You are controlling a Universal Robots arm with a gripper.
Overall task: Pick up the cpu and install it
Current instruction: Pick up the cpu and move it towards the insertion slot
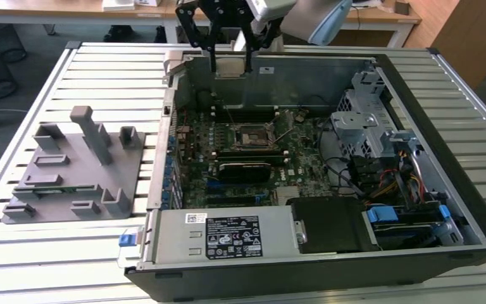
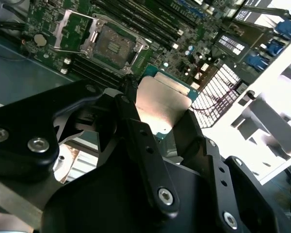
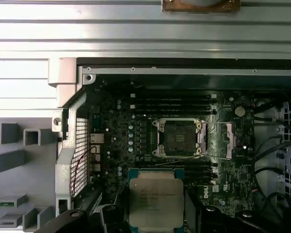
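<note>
Presently the arm reaches down from beyond the bench's (image 1: 57, 253) far edge, its gripper (image 1: 231, 61) pointing downward over the far end of the open computer case (image 1: 445, 95). The fingers are drawn in narrowly on the cpu (image 3: 156, 204), clamping it by two opposite edges with its metal top uppermost. The chip hangs in the air above the motherboard (image 1: 226, 152), apart from the socket (image 1: 252, 135), which stands open and empty. The case also holds a power supply (image 1: 226, 235) at its near end. Toward the bench's edge at the exterior view's left, the grey fixture (image 1: 66, 171) carries a green memory stick (image 3: 1, 201).
</note>
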